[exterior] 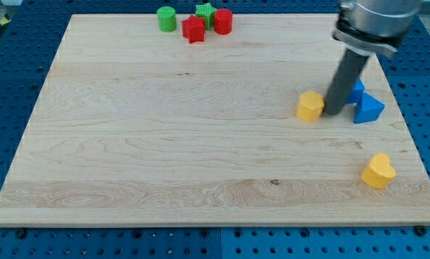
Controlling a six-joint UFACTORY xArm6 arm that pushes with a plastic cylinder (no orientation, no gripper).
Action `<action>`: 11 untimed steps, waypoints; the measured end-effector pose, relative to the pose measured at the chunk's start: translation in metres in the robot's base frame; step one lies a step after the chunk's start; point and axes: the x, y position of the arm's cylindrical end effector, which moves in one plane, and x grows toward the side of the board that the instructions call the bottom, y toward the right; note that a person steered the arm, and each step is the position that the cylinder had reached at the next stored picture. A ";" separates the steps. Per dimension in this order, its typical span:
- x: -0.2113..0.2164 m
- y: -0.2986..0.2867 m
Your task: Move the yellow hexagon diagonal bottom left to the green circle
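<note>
Item: my tip (334, 113), no pincer fitted so no grip to tell, touching the yellow hexagon (310, 106) on its right, placed to push it leftward up the table (200, 144) toward the far green circle (166, 19).

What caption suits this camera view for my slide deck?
My tip sits against the yellow hexagon's right side, far from the green circle.

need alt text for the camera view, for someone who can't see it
My tip sits just right of the yellow hexagon on a wooden board, blue blocks beyond it. The green circle sits at the view's top beside red and green blocks; a yellow heart lies lower right.
</note>
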 end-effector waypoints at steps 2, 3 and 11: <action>-0.004 -0.077; 0.021 -0.051; -0.033 -0.319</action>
